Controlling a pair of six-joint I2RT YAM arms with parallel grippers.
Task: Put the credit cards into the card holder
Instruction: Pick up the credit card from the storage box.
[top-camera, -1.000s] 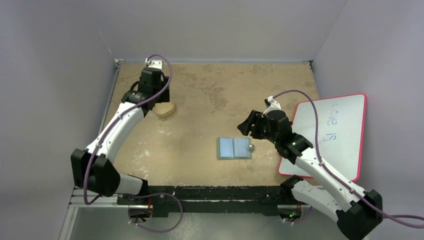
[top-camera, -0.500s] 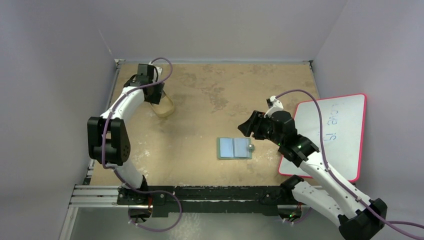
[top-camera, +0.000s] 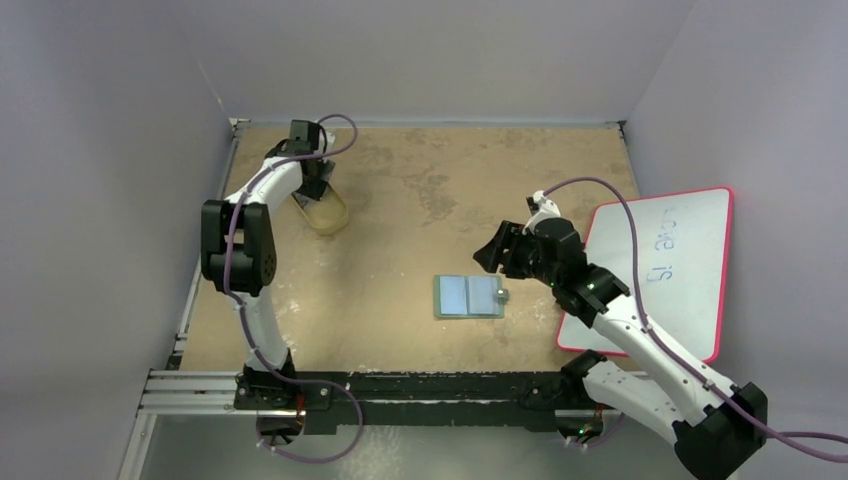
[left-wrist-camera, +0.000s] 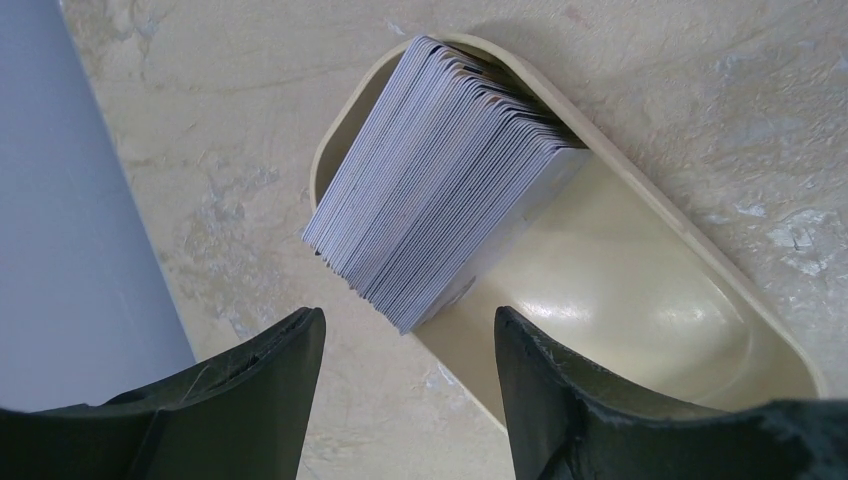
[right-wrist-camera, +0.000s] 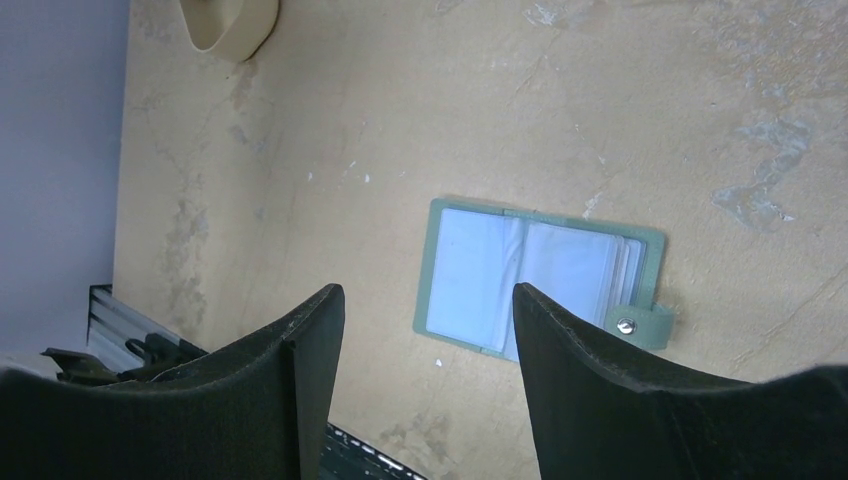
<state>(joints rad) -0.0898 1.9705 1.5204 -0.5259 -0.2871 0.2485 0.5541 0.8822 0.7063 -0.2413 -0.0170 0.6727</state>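
A thick stack of grey-silver credit cards (left-wrist-camera: 445, 170) stands on edge, leaning, in the left end of a tan oval tray (left-wrist-camera: 640, 300) at the table's far left (top-camera: 322, 213). My left gripper (left-wrist-camera: 408, 330) hovers open and empty just over the near end of the stack (top-camera: 312, 185). The grey-green card holder (top-camera: 470, 296) lies open and flat mid-table, its bluish clear pockets up, snap tab on its right. It also shows in the right wrist view (right-wrist-camera: 540, 278). My right gripper (right-wrist-camera: 428, 300) is open and empty, raised above the holder (top-camera: 490, 252).
A pink-edged whiteboard (top-camera: 660, 270) with handwriting lies at the table's right edge, under my right arm. Grey walls enclose the table on the left, back and right. A black rail (top-camera: 420, 385) runs along the near edge.
My left arm has swung down and folded back so its gripper now points down over the card stack in the tray. My right arm and the card holder have barely moved.
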